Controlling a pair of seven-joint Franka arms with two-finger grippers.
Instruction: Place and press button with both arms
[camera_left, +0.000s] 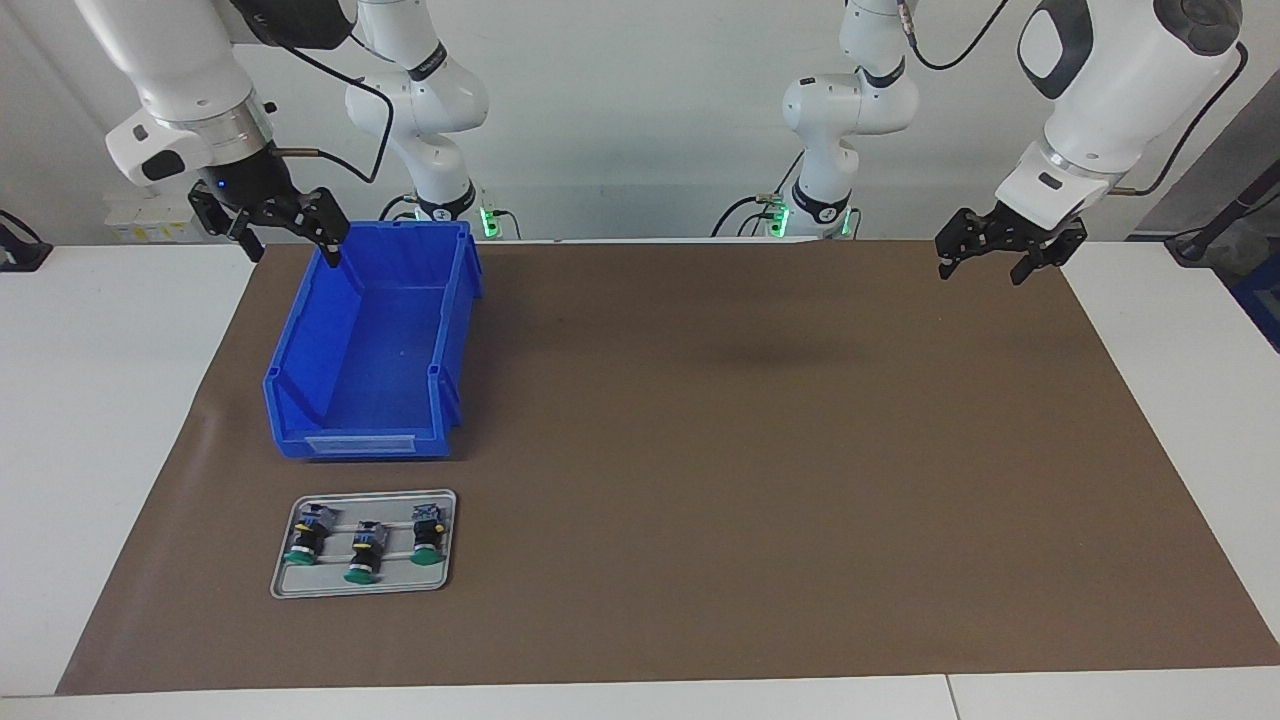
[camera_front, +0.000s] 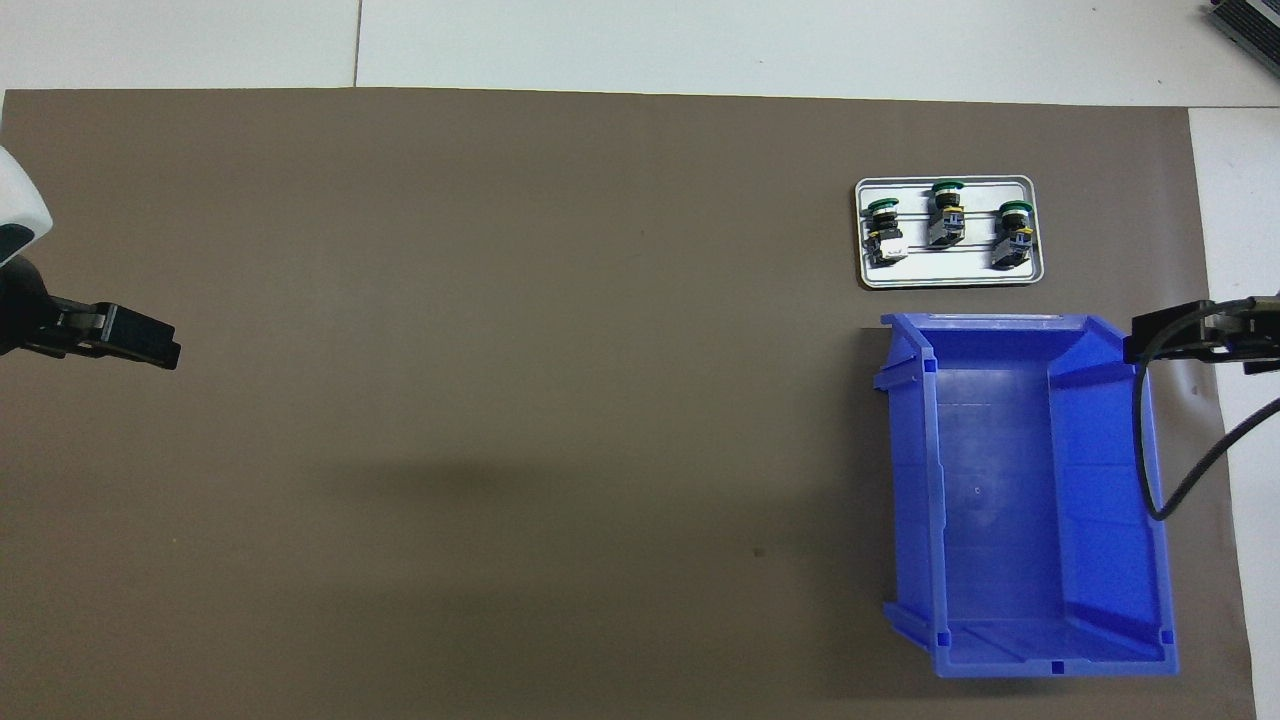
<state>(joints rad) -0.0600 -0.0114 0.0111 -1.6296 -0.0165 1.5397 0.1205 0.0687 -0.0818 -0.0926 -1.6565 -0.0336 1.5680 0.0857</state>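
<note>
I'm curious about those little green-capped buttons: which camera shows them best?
The overhead view: the three buttons lie well apart on their grey tray, caps and bodies distinct. The facing view shows the same row, slanted, caps toward the camera.

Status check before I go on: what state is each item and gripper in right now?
Left gripper: open, empty, raised over the mat's edge.
Right gripper: open, empty, above the bin's rim.
Blue bin: upright, empty.
Three buttons: lying on their sides in the tray.
Tray: flat on the mat.
</note>
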